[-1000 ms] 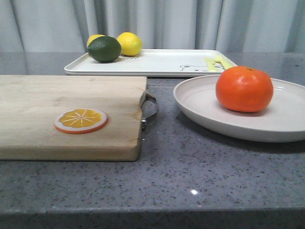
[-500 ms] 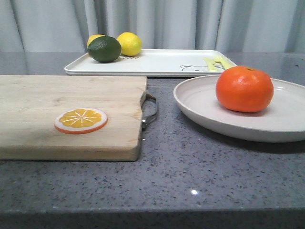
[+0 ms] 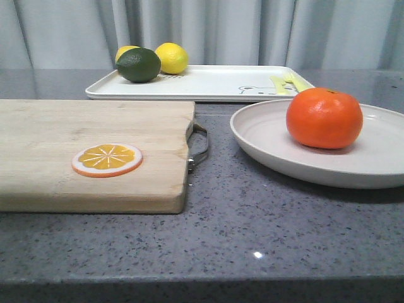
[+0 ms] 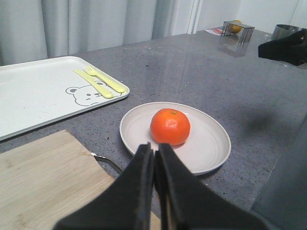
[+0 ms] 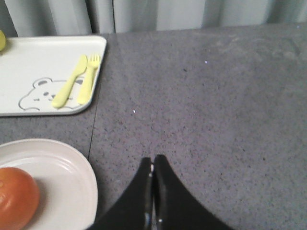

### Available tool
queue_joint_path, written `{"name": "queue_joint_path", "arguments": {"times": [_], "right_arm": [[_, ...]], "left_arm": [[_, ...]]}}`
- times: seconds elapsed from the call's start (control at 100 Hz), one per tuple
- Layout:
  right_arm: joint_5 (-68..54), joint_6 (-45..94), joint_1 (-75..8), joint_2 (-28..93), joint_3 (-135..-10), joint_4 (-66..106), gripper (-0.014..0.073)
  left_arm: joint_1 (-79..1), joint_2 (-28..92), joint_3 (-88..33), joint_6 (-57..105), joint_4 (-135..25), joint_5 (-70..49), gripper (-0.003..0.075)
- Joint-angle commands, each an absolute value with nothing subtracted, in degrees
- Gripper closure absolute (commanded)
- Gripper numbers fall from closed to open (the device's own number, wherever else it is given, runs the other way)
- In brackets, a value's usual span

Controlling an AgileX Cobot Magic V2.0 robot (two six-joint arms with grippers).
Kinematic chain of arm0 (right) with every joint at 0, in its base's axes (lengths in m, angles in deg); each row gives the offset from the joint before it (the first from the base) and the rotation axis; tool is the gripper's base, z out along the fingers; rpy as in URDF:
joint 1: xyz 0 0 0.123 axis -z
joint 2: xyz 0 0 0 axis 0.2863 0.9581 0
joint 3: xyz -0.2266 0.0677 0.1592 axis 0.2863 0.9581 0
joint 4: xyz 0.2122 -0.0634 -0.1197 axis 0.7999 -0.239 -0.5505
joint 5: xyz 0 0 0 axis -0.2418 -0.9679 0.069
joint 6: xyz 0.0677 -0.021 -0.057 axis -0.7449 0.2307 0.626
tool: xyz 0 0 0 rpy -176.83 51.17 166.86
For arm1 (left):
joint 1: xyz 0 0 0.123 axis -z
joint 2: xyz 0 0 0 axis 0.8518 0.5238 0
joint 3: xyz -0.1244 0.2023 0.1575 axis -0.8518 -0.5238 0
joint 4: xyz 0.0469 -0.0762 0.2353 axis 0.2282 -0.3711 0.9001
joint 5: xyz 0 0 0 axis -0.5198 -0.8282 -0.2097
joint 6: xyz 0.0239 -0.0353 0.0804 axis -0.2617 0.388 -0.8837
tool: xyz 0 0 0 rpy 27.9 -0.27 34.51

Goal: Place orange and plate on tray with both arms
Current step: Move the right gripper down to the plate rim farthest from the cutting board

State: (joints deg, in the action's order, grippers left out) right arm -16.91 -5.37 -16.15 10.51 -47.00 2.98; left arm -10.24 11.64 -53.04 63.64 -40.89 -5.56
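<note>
The glossy orange sits in the off-white round plate on the grey counter at the right. Behind it lies the white rectangular tray with a bear drawing and yellow-green cutlery on it. Neither gripper appears in the front view. In the left wrist view my left gripper is shut and empty, held above the counter just short of the plate and the orange. In the right wrist view my right gripper is shut and empty over bare counter, beside the plate, the orange and the tray.
A wooden cutting board with a metal handle fills the left side and carries a flat orange slice. Two yellow lemons and a green lime sit on the tray's far left end. Curtains hang behind the counter.
</note>
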Motion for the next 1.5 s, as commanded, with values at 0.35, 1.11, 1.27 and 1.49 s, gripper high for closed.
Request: {"name": "queue_joint_path", "arguments": {"times": [0.35,1.11,1.27,1.49], "right_arm": [[-27.3,-4.8,-20.0,26.1,-56.1,6.0,0.0181],[-42.2,-1.9,-24.1,50.2,-72.3,11.8,0.0181],[-43.0,-1.9,-24.1,52.5,-72.5,12.0,0.0181],[-43.4,-1.8,-24.1,54.6,-72.5,12.0,0.0205]], "left_arm": [[-10.4,11.5,-51.5,63.5,-41.3,-1.0,0.0741],[-10.4,11.5,-51.5,63.5,-41.3,-1.8,0.0741],[-10.4,11.5,-51.5,63.5,-41.3,-1.8,0.0741],[-10.4,11.5,-51.5,63.5,-41.3,-1.8,0.0741]]}}
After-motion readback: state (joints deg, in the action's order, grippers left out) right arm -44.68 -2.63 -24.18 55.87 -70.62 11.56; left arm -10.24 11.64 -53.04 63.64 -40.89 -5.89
